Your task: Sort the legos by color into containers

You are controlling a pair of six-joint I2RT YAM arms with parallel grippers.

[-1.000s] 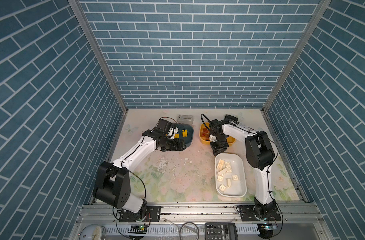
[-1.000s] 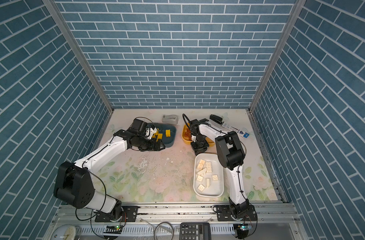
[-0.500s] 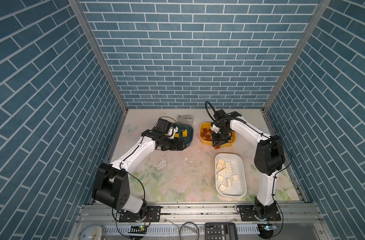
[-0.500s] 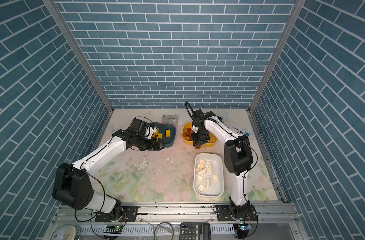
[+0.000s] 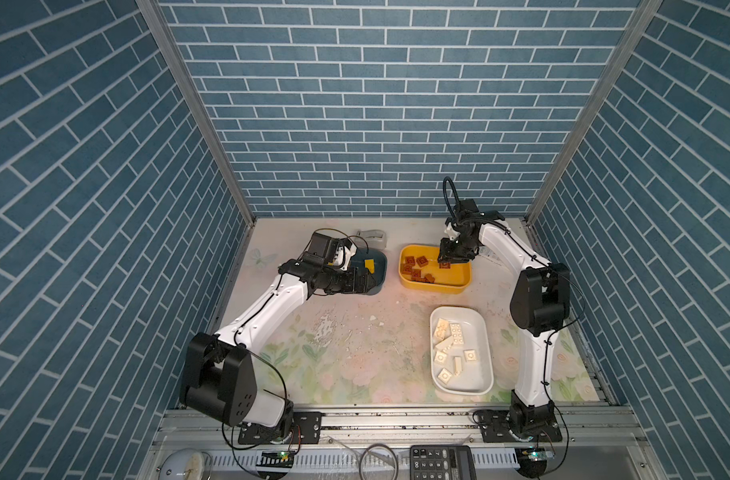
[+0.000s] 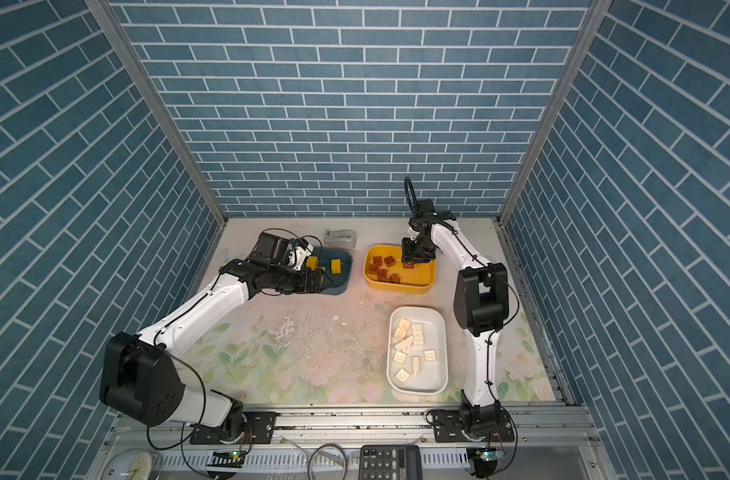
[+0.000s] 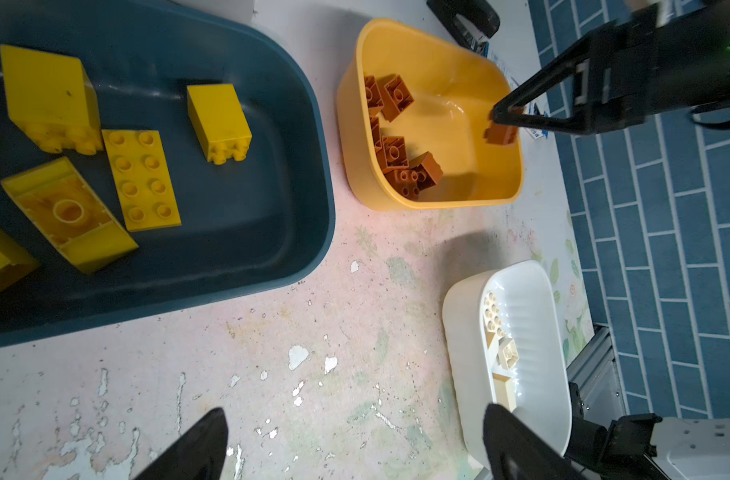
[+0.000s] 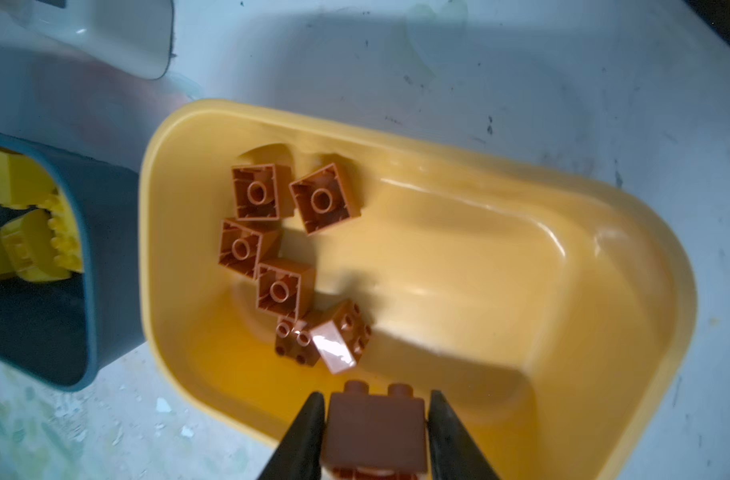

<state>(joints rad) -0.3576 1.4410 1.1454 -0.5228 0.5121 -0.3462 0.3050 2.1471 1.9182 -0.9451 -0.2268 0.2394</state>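
Observation:
My right gripper (image 8: 375,399) is shut on a reddish-brown lego (image 8: 375,432) and hangs over the far right part of the yellow container (image 5: 438,287). Several reddish-brown legos (image 8: 280,249) lie at the left end of that tub. Over the table at the dark blue container's (image 5: 379,270) near edge, my left gripper (image 7: 355,415) stands open with nothing between its fingers. Several yellow legos (image 7: 141,178) lie in the blue tub. The white container (image 5: 481,374), at front right, holds several cream-white legos (image 5: 450,336).
A grey tape dispenser (image 5: 371,237) stands behind the blue tub. A black stapler (image 7: 465,16) lies beyond the yellow tub. Blue brick walls close in the left, back and right sides. The tabletop (image 5: 355,332) is worn and flaking between the tubs.
My right gripper has risen and moved back and to the right with the reddish-brown lego, from just in front of the middle of the yellow tub's near side to over its far right. The left arm has hardly moved.

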